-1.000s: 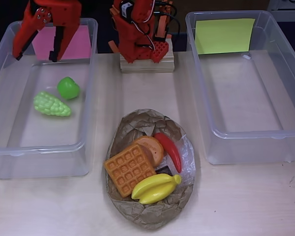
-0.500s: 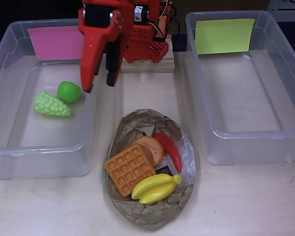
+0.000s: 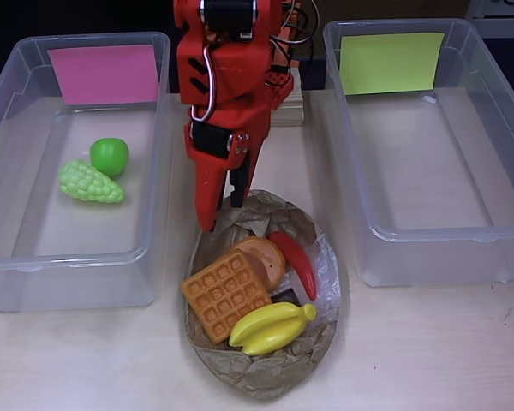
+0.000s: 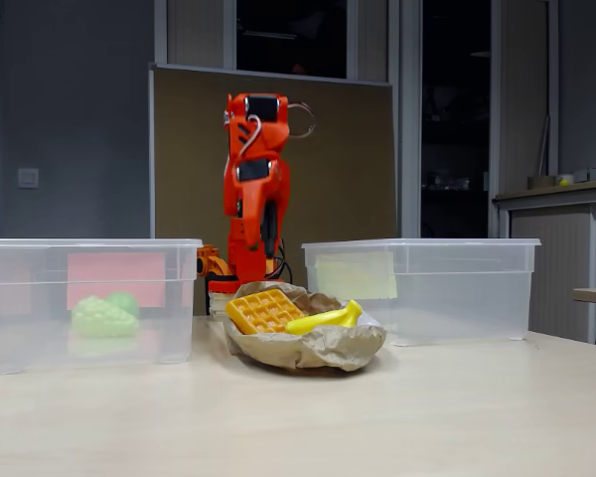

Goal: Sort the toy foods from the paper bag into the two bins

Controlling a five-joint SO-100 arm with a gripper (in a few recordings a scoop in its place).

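Waffle (image 3: 225, 294) lies just below our empty, slightly parted gripper (image 3: 222, 211) in the overhead view, flat in the bag (image 3: 265, 372), bananas (image 3: 271, 327) beyond it.

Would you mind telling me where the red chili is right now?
In the overhead view, the chili lies on the right side of the paper bag, beside the bread slice and above the bananas.

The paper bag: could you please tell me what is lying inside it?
The paper bag holds a waffle, bananas, red chili and bread slice. A dark piece is mostly covered.
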